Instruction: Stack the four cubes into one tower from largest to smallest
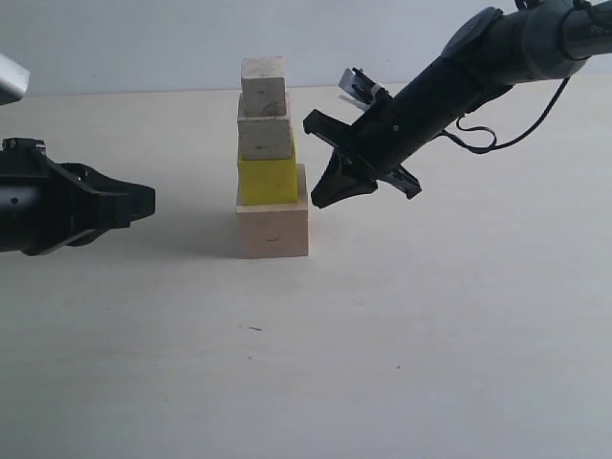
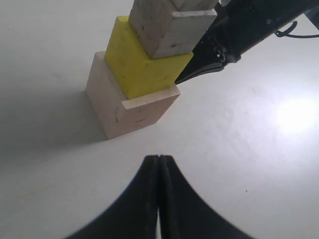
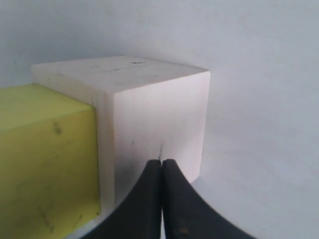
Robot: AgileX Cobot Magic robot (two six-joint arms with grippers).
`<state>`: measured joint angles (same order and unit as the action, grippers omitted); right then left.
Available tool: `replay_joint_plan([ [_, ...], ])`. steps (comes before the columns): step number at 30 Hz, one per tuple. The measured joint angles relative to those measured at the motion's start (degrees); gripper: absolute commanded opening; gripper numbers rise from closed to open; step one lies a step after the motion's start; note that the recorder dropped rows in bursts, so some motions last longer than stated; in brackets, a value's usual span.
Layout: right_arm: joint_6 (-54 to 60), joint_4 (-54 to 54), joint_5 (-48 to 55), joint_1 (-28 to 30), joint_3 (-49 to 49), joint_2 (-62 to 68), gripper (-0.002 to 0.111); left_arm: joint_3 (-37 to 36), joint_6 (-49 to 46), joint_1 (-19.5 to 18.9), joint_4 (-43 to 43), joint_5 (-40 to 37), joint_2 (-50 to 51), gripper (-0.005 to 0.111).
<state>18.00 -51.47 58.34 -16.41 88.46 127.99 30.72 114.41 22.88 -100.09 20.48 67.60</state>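
Note:
The tower stands mid-table: a large pale cube (image 1: 273,231) at the bottom, the yellow cube (image 1: 267,181) on it, a medium pale cube (image 1: 265,133) above, and the smallest pale cube (image 1: 263,84) on top. The upper cubes sit shifted toward the left of the base. My right gripper (image 1: 316,202) is shut and empty, its tip at the right side of the large cube (image 3: 159,124), just beside the yellow cube (image 3: 47,159). My left gripper (image 1: 150,201) is shut and empty, well left of the tower. The left wrist view shows the large cube (image 2: 130,102) and yellow cube (image 2: 142,62) beyond the shut left gripper (image 2: 159,157).
The right arm (image 1: 478,72) slants down from the upper right with a cable (image 1: 497,139) looping beside it. A pale wall backs the light table (image 1: 382,335). A grey object (image 1: 11,78) shows at the left edge.

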Motion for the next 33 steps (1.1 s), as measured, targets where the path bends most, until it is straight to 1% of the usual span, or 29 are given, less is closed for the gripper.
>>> replay_joint_plan([
  [33, 0.7, -1.9, 3.1, 0.0, 0.0, 0.0, 0.000, 0.0, 0.0, 0.0, 0.0, 0.0, 0.0, 0.000],
])
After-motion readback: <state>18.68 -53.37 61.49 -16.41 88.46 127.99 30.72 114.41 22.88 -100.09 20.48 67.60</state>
